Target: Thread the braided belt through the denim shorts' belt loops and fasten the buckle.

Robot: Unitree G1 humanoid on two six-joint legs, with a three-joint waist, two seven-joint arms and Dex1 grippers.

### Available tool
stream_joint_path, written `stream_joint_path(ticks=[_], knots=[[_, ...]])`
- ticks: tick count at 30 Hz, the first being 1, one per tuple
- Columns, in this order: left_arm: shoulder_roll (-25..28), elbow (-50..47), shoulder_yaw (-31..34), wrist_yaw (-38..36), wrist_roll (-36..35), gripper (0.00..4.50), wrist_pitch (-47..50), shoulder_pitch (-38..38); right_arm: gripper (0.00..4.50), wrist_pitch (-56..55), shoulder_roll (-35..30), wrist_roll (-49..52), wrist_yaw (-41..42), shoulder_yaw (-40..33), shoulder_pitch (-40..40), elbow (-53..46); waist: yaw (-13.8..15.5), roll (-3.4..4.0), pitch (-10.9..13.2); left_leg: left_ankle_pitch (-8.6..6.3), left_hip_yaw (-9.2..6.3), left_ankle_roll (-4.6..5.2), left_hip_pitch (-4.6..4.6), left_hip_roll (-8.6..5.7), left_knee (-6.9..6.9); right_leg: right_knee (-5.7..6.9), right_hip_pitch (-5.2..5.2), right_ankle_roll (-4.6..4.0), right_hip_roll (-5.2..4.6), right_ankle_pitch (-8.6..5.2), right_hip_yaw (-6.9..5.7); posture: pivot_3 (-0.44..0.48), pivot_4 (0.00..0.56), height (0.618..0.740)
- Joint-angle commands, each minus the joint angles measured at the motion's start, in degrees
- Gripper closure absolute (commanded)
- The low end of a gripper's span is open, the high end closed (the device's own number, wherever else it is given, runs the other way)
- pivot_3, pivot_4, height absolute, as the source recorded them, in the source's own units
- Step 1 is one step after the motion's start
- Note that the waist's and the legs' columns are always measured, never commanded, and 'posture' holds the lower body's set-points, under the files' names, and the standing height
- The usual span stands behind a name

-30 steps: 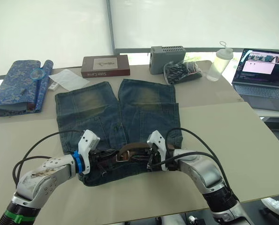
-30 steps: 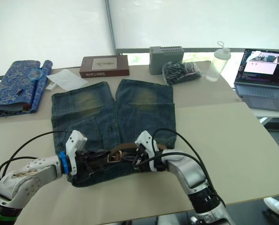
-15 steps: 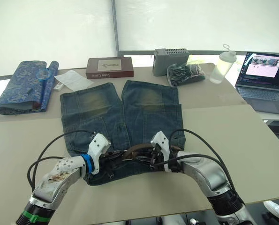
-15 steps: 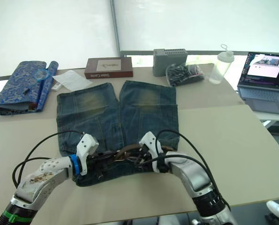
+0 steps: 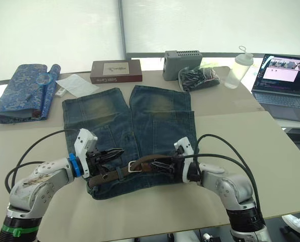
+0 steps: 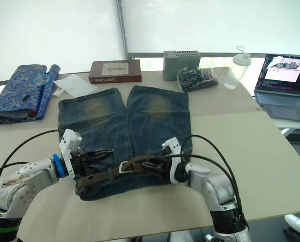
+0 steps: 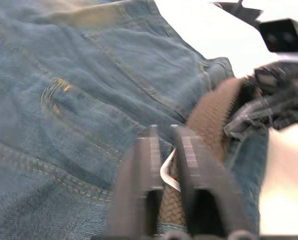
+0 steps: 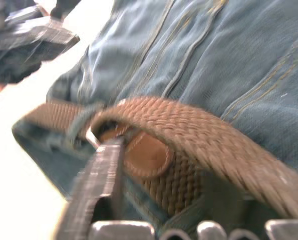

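Right gripper pinches belt near buckle; left gripper nearly shut, empty. Risk: slack strap slipping back out.

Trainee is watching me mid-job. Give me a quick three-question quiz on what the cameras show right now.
1. True or false: the belt lies on the bare table, clear of the shorts.
2. What stands open at the far right? A) a lamp B) a laptop C) a toolbox
3. Short answer: which silver part lies on the shorts between the left pincer and the right pincer?

Key: 1 false, since it lies along the waistband; 2 B; 3 the buckle.
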Motion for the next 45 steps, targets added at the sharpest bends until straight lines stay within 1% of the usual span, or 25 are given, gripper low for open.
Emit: stream_joint_path(ticks=[1, 2, 4, 8, 10, 12, 14, 18, 22, 23, 24, 27, 28, 31, 32, 33, 37, 39, 42, 45], knots=[[0.75, -4.86, -6.24, -0.32, 7.67, 1.85, -5.05, -3.58, 0.73, 4.33, 1.55, 5.59, -3.38, -5.48, -0.29, -4.28, 0.1, 0.04, 0.02, 0.0, 0.0, -0.01, -0.01, 0.0, 0.0, 0.0, 0.0, -0.02, 0.0, 0.01, 0.06, 0.0, 0.15, 0.74], [-0.36, -5.37, -7.74, 0.67, 7.98, 1.38, -4.14, -5.23, 0.73, 6.21, 2.42, 7.67, -4.64, -7.61, -0.53, -4.87, 0.15, 0.04, 0.02, 0.0, 0.0, -0.01, -0.06, -0.02, 0.0, 0.02, -0.03, -0.02, 0.01, 0.01, 0.1, 0.0, 0.15, 0.74], [-1.81, -5.49, -9.56, 1.8, 9.41, 1.38, -3.97, -7.02, 0.73, 9.4, 4.24, 11.09, -7.17, -11.03, -1.21, -5.38, 0.07, 0.04, 0.02, 0.04, 0.0, -0.03, -0.18, -0.01, 0.0, 0.03, -0.15, -0.02, 0.01, 0.04, 0.19, 0.0, 0.15, 0.74], [-2.6, -3.98, -11.57, 1.87, 13.86, 1.38, -7.25, -7.24, 0.73, 15.31, 8.39, 14.67, -14.72, -17.08, -3.38, -3.89, -0.94, 0.04, 0.02, 0.07, 0.14, -0.05, -0.27, 0.04, 0.0, 0.22, -0.41, -0.03, 0.02, 0.08, 0.38, 0.0, 0.15, 0.74], [-1.1, -2.83, -14.14, 0.19, 18.76, 1.38, -12.37, -6.65, 0.73, 18.3, 10.51, 15.37, -19.54, -21.53, -4.98, -1.96, -1.25, 0.04, 0.02, 0.09, 0.14, -0.08, -0.32, 0.04, 0.0, 0.28, -0.49, -0.04, 0.05, 0.07, 0.38, 0.0, 0.15, 0.74], [-0.91, -2.3, -15.09, -0.36, 20.99, 1.38, -14.5, -6.59, 0.73, 20.47, 11.52, 16.06, -21.86, -23.95, -5.88, -1.5, -1.32, 0.05, 0.02, 0.11, 0.23, -0.08, -0.29, 0.04, 0.0, 0.34, -0.51, -0.05, 0.06, 0.08, 0.38, 0.0, 0.15, 0.74], [-1.74, -1.95, -16.26, 0.16, 22.96, 1.38, -14.98, -8.06, 0.73, 22.05, 11.49, 15.96, -23.36, -25.09, -6.19, -1.35, -1.28, 0.05, 0.02, 0.15, 0.25, 0.0, -0.3, 0.0, 0.0, 0.37, -0.5, -0.05, 0.08, 0.08, 0.36, 0.0, 0.15, 0.74], [-4.56, -0.48, -19.82, 0.82, 26.73, 1.38, -15.06, -11.72, 0.73, 22.21, 11.46, 14.21, -25.7, -24.91, -6.82, 0.27, -0.97, 0.05, 0.02, 0.25, 0.25, 0.15, -0.31, -0.11, 0.01, 0.37, -0.45, 0.05, 0.09, 0.13, 0.26, 0.0, 0.15, 0.74], [-6.33, -0.29, -19.41, 0.72, 26.95, 1.38, -13.74, -12.33, 0.73, 20.23, 11.81, 12.7, -27.47, -24.26, -7.4, 1.74, -1.48, 0.05, 0.02, 0.28, 0.35, 0.2, -0.26, -0.16, 0.03, 0.42, -0.44, 0.13, 0.09, 0.18, 0.39, 0.0, 0.15, 0.74], [-6.39, -0.25, -19.34, 0.52, 27.22, 1.35, -13.8, -12.35, 1.23, 19.37, 11.69, 12.3, -27.6, -23.93, -7.44, 1.93, -1.48, 0.05, 0.02, 0.28, 0.35, 0.2, -0.27, -0.16, 0.03, 0.45, -0.45, 0.13, 0.09, 0.17, 0.39, 0.0, 0.15, 0.74], [-6.42, -0.08, -19.25, 0.47, 27.53, 1.35, -13.84, -12.46, 1.46, 18.6, 11.64, 11.91, -27.82, -23.85, -7.52, 2.19, -1.45, 0.05, 0.02, 0.28, 0.36, 0.2, -0.27, -0.15, 0.03, 0.5, -0.47, 0.12, 0.1, 0.17, 0.39, 0.0, 0.15, 0.74], [-6.73, 0.64, -18.97, 0.88, 28.53, 1.35, -13.78, -13.17, 2.6, 17.75, 11.42, 11.75, -27.97, -23.78, -7.63, 2.17, -1.39, 0.05, 0.02, 0.3, 0.37, 0.19, -0.23, -0.16, 0.08, 0.63, -0.47, 0.12, 0.09, 0.17, 0.4, 0.0, 0.15, 0.74], [-6.99, 0.87, -19.04, 1.23, 29.03, 1.35, -13.74, -13.51, 2.87, 17.95, 11.34, 12.15, -27.89, -23.81, -7.65, 1.81, -1.38, 0.05, 0.02, 0.31, 0.37, 0.19, -0.24, -0.16, 0.15, 0.67, -0.46, 0.12, 0.09, 0.17, 0.4, 0.0, 0.15, 0.74], [-7.87, 1.14, -20.67, 2.25, 31.88, 1.35, -14.79, -14.56, 3.91, 18.81, 12.04, 13.38, -28.86, -24.88, -8.61, 1.01, -1.22, 0.05, 0.02, 0.31, 0.37, 0.21, -0.23, -0.16, 0.47, 0.79, -0.37, 0.14, 0.11, 0.18, 0.37, 0.0, 0.15, 0.74], [-8.35, 1.28, -21.69, 2.9, 33.57, 1.35, -15.69, -14.9, 4.39, 19.44, 12.74, 14.05, -29.7, -25.59, -9.32, 0.62, -1.23, 0.05, 0.02, 0.33, 0.37, 0.24, -0.22, -0.16, 0.54, 0.79, -0.31, 0.19, 0.11, 0.2, 0.37, 0.0, 0.15, 0.74], [-8.71, 1.4, -22.31, 3.31, 34.75, 1.35, -16.32, -15.08, 4.49, 19.88, 13.26, 14.5, -30.29, -26.04, -9.8, 0.35, -1.22, 0.05, 0.02, 0.33, 0.37, 0.25, -0.21, -0.16, 0.56, 0.79, -0.3, 0.2, 0.11, 0.21, 0.37, 0.0, 0.15, 0.74], [-11.39, 1.87, -24.5, 7.18, 40.33, 1.35, -18.17, -15.83, 4.49, 22.62, 17.8, 17.1, -34.41, -29.01, -12.73, -1.7, -1.26, 0.05, 0.02, 0.33, 0.37, 0.26, -0.28, -0.18, 0.59, 0.84, -0.37, 0.21, 0.11, 0.22, 0.39, 0.0, 0.15, 0.74], [-12.85, 2.47, -24.74, 9.6, 42.88, 1.35, -19.23, -16.08, 4.49, 23.7, 21.29, 19.11, -36.89, -30.69, -14.28, -2.92, -1.4, 0.05, 0.02, 0.33, 0.37, 0.26, -0.33, -0.17, 0.57, 0.87, -0.47, 0.2, 0.12, 0.23, 0.41, 0.0, 0.15, 0.74], [-13.79, 2.76, -24.17, 8.71, 42.42, 1.35, -19.38, -15.81, 4.49, 23.92, 24.8, 21.99, -40.41, -32.61, -15.93, -3.14, -1.35, 0.06, 0.02, 0.33, 0.35, 0.25, -0.38, -0.15, 0.54, 0.87, -0.53, 0.19, 0.09, 0.23, 0.41, 0.0, 0.15, 0.74], [-13.7, 3.16, -23.99, 8.52, 42.98, 1.35, -19.96, -15.78, 4.49, 23.56, 25.22, 24.36, -42.96, -32.89, -16.78, -1.77, -1.36, 0.06, 0.02, 0.32, 0.36, 0.26, -0.39, -0.18, 0.55, 0.87, -0.53, 0.19, 0.05, 0.23, 0.42, 0.0, 0.15, 0.74]])
